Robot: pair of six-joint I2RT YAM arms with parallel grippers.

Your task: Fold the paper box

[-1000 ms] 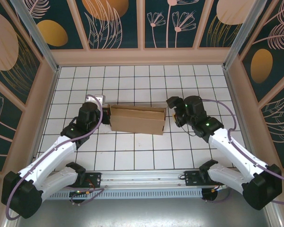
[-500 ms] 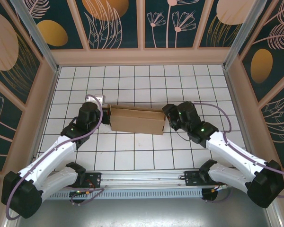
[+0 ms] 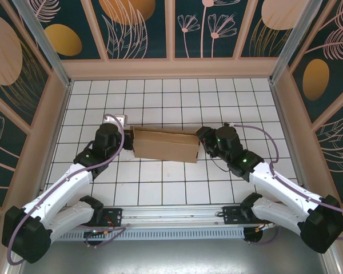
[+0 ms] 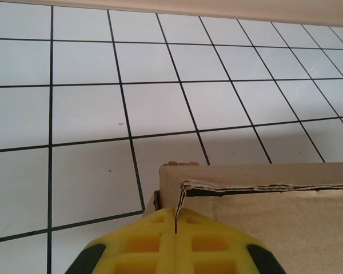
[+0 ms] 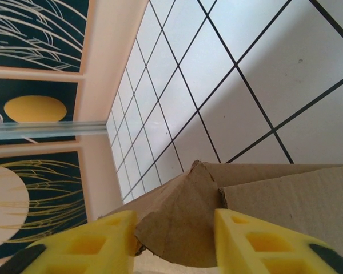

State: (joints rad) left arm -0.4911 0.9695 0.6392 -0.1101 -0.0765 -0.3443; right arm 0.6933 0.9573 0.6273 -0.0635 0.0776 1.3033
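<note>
The paper box (image 3: 164,144), plain brown cardboard folded into a shallow trough, lies in the middle of the white tiled table. My left gripper (image 3: 127,144) is at its left end. In the left wrist view that gripper (image 4: 176,220) is shut, with a thin edge of the box's (image 4: 263,228) wall pinched between the yellow fingers. My right gripper (image 3: 202,141) is at the box's right end. In the right wrist view its fingers (image 5: 123,234) stand on either side of a bent end flap (image 5: 183,222) and touch it on both sides.
Patterned wall panels (image 3: 46,114) with pale wooden frames enclose the table on three sides. A metal rail (image 3: 177,214) with both arm bases runs along the near edge. Bare tiles (image 3: 171,97) lie behind and in front of the box.
My right gripper has moved left to the box's right end and its jaws have narrowed onto the end flap. The left arm and the box have not moved.
</note>
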